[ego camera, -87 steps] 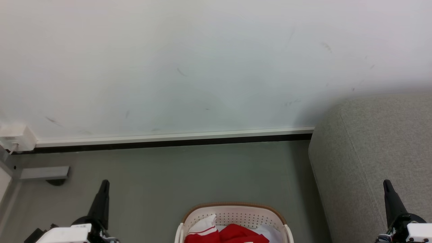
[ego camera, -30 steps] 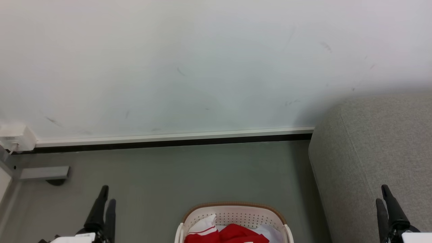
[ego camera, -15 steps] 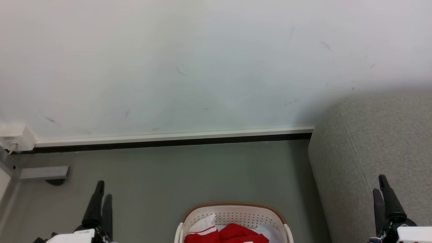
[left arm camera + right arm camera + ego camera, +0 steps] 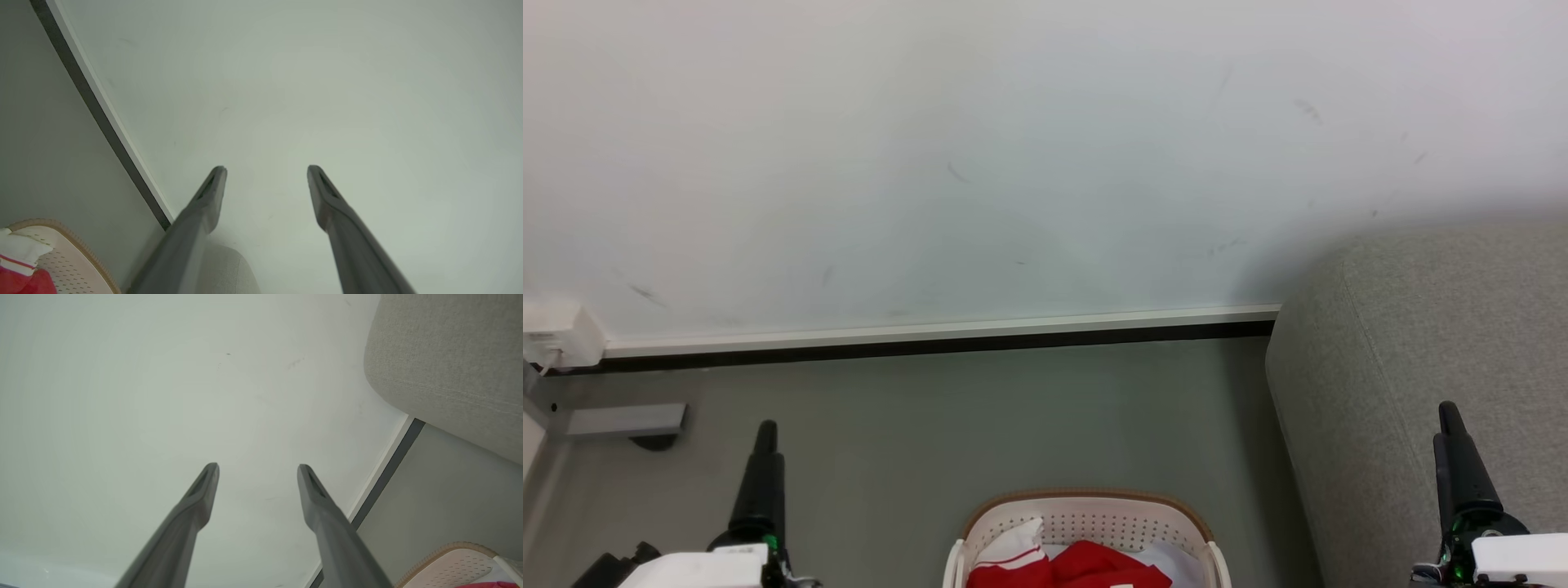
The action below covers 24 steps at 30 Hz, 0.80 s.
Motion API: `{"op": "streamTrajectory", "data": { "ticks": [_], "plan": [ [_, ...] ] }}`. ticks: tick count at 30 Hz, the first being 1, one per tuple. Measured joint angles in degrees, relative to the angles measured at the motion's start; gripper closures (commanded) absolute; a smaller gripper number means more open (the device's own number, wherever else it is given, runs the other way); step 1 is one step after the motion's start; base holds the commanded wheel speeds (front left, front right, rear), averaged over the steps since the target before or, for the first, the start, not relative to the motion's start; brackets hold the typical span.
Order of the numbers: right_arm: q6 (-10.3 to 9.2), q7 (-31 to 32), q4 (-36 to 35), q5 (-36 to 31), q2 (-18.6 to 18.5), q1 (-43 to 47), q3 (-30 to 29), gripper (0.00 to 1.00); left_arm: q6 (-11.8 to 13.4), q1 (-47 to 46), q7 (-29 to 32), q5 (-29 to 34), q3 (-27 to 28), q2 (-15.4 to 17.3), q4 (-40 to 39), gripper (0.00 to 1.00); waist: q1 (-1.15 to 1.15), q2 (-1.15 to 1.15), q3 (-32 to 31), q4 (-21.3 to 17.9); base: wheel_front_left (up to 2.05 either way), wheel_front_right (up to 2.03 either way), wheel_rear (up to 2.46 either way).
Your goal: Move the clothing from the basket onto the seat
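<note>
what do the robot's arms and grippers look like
The left gripper and right gripper each have two long dark grey fingers tapering to rounded tips, with a narrow slot inside each tip. Behind them sit boxy white wrist housings with a green light.

A cream-white plastic laundry basket [image 4: 1094,523] with rows of small holes and a brown rim stands upright at the bottom middle of the head view, cut off by its edge. Crumpled red clothing [image 4: 1094,567] with white trim lies inside, perhaps several pieces. A large grey woven-fabric sofa seat [image 4: 1421,343] with rounded corners stands near its right.
</note>
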Motion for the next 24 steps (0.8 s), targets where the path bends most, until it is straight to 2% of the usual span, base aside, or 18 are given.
{"op": "streamTrajectory", "data": {
  "ticks": [4,7,19,24],
  "plan": [
    [0.00,-0.9,-0.3,-2.8,-0.5,0.0,0.5,0.00,0.0,0.0,-0.9,4.2,-0.1,0.0,-0.5,0.00,0.00,0.00,-0.1,-0.1,0.00,0.00,0.00],
    [0.00,-1.4,-0.7,-5.8,-0.8,-0.1,0.9,0.00,0.0,0.0,-1.4,9.5,-0.8,0.0,-1.2,0.00,0.00,0.00,-0.1,-0.2,0.00,0.00,0.00],
    [0.00,-3.9,-0.5,-20.9,-2.3,-0.1,2.4,0.00,0.1,0.0,-3.8,25.7,-1.2,0.1,-3.6,0.00,0.00,0.00,-0.3,-0.5,0.00,0.00,0.00],
    [0.00,-4.7,-0.4,-26.7,-2.4,-0.2,2.6,0.00,1.2,0.1,-4.5,32.1,-2.3,0.1,-4.2,0.00,0.00,0.00,-0.3,-0.7,0.00,0.00,0.00]
  ]
}}
